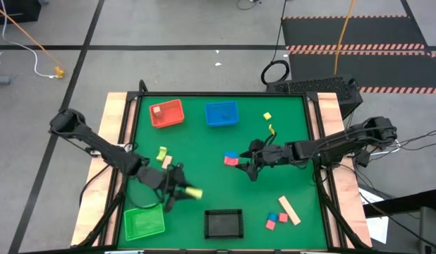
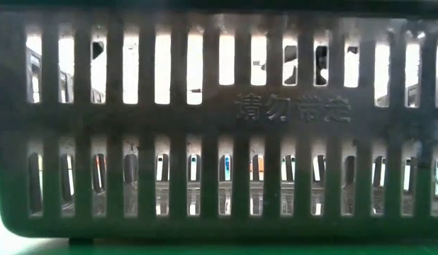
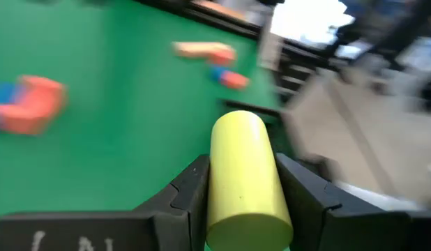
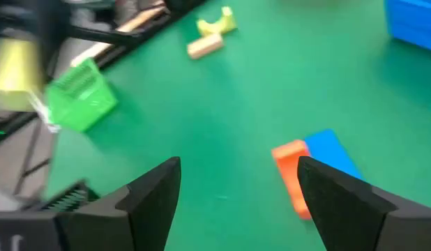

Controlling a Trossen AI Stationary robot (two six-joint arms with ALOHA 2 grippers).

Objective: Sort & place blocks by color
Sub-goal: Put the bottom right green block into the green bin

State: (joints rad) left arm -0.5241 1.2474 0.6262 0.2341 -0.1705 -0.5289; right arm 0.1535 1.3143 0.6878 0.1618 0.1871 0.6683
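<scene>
My left gripper is near the table's near-left part, beside the green basket, shut on a yellow-green cylinder block. My right gripper is open at mid-table, its fingers pointing past a red block and a blue block that lie side by side on the mat. Other blocks are scattered: a yellow-green and a tan one, two yellow ones, a tan bar, and small red and blue ones. A block lies in the red basket. My left gripper pinches the yellow-green cylinder by its curved sides, one finger on each flank. The cylinder lies along the fingers, and its free end sticks out beyond the fingertips toward the table's right.
The blue basket stands at the far edge and the black basket at the near edge. The black basket's slotted wall fills the low view. Bare green mat lies between the two grippers.
</scene>
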